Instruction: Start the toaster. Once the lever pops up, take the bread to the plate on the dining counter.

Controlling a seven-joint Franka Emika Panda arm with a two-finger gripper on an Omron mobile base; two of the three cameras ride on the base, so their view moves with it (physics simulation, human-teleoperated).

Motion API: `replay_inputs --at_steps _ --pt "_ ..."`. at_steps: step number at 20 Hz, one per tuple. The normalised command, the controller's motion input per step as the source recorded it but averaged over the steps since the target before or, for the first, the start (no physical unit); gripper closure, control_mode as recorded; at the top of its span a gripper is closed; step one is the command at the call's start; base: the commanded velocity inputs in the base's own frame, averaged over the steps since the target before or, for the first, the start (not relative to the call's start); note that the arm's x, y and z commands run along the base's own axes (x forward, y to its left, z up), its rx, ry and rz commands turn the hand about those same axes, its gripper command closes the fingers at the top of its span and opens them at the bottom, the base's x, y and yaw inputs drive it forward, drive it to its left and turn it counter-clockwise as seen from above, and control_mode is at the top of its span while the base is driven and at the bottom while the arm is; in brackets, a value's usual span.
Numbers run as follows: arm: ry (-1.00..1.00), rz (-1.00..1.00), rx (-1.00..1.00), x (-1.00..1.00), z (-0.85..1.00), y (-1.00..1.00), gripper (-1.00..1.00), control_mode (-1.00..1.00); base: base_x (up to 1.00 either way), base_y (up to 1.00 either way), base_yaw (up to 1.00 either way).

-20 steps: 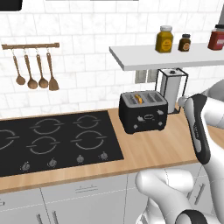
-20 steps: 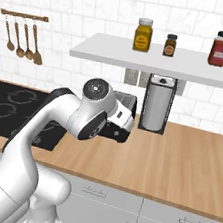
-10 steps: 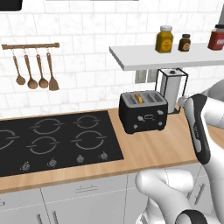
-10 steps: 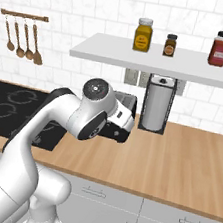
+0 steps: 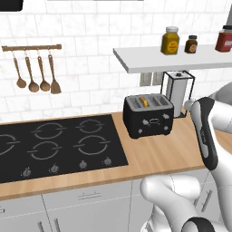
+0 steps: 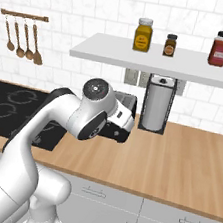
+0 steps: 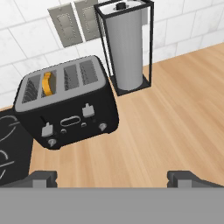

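Nearest me, at the bottom of the hand view, my hand stands wide with nothing between its two dark tips, hovering over bare counter of pale wood grain. The toaster lies ahead and to the left as the hand camera sees it, well apart from my tips, and I judge the coming move is to hold still and wait for the small pale lever on its front to pop up. It is a glossy black box with rounded corners, its long axis running roughly across my line of approach, slightly turned, its front panel with silver knobs facing me.

On top are four slots side by side; the bread, a thin yellow-orange slice, stands on edge in the second slot from the left, its top poking above the rim. The lever below that side looks already pressed, though I cannot be sure.

Just beyond the toaster stands a white paper roll in a thin black wire frame, smooth and upright, against the tiled wall.
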Motion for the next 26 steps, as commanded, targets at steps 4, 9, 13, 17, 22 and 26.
replay_inputs --at_steps 4,9,13,17,22,26 --pt "0.0 0.0 0.0 0.0 0.0 0.0 -1.0 -1.0 0.0 0.0 0.0" --pt "0.0 0.0 0.0 0.0 0.0 0.0 -1.0 -1.0 0.0 0.0 0.0" --pt "0.0 0.0 0.0 0.0 0.0 0.0 -1.0 -1.0 0.0 0.0 0.0" --pt "0.0 0.0 0.0 0.0 0.0 0.0 -1.0 -1.0 0.0 0.0 0.0" --pt "0.0 0.0 0.0 0.0 0.0 0.0 -1.0 -1.0 0.0 0.0 0.0" --pt "0.0 0.0 0.0 0.0 0.0 0.0 -1.0 -1.0 0.0 0.0 0.0"
